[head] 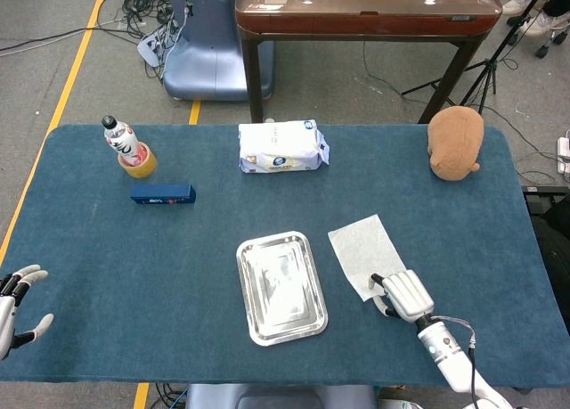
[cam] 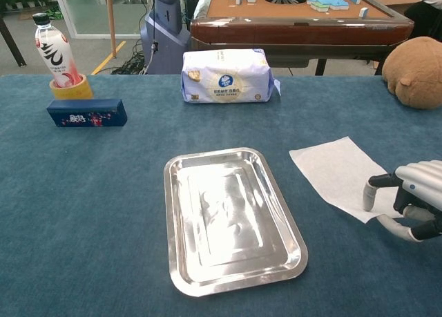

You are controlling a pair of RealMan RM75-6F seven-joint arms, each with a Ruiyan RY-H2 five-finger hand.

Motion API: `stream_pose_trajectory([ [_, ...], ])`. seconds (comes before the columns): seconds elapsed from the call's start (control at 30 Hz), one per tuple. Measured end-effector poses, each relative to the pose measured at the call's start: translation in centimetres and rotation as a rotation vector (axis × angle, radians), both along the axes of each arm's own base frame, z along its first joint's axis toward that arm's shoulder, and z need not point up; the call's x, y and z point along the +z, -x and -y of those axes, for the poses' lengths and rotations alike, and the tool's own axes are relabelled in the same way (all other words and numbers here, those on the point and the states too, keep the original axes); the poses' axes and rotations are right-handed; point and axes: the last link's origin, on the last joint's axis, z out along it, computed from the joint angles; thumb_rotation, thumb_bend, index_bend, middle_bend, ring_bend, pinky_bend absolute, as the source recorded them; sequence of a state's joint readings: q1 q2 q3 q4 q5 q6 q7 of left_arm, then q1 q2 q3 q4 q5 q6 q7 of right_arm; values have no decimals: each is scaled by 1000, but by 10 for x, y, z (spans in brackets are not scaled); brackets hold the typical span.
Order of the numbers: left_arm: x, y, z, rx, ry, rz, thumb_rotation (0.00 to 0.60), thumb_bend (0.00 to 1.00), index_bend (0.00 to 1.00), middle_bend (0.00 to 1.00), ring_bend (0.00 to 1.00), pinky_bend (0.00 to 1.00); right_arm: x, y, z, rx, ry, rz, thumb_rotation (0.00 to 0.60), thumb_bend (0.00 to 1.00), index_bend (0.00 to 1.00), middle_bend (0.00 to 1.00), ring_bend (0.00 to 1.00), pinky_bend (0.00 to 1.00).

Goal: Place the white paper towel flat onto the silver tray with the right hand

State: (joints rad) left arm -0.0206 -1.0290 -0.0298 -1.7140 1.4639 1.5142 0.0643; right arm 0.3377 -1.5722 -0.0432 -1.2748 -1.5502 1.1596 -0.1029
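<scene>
The white paper towel (head: 365, 247) (cam: 333, 168) lies flat on the blue cloth, just right of the empty silver tray (head: 280, 289) (cam: 228, 220). My right hand (head: 406, 295) (cam: 413, 194) sits over the towel's near right corner. Its fingers (cam: 371, 195) curl down onto the towel's edge, while the thumb lies on the cloth a little nearer me, apart from them. The towel is not lifted. My left hand (head: 14, 306) hovers at the table's near left edge with its fingers spread and nothing in it; only the head view shows it.
A pack of tissues (head: 282, 147) (cam: 227, 75) lies at the back centre. A bottle in a yellow tape roll (head: 131, 150) (cam: 61, 63) and a blue box (head: 162, 194) (cam: 87, 113) stand at the back left. A brown plush toy (head: 454, 142) (cam: 416, 63) sits at the back right.
</scene>
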Motion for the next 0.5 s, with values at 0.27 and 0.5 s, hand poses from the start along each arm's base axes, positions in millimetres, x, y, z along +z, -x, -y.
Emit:
stream_pose_trajectory([
  [0.27,0,0,0,0,2,-2,600,228,264,218,200,459,0,0,1,-2,8,9,600,563,491,1000,1000,1000],
  [0.5,0,0,0,0,1,-1,600,228,264,218,200,459,2,-1,4,-7,26,20,600,601,518,1000,1000,1000],
])
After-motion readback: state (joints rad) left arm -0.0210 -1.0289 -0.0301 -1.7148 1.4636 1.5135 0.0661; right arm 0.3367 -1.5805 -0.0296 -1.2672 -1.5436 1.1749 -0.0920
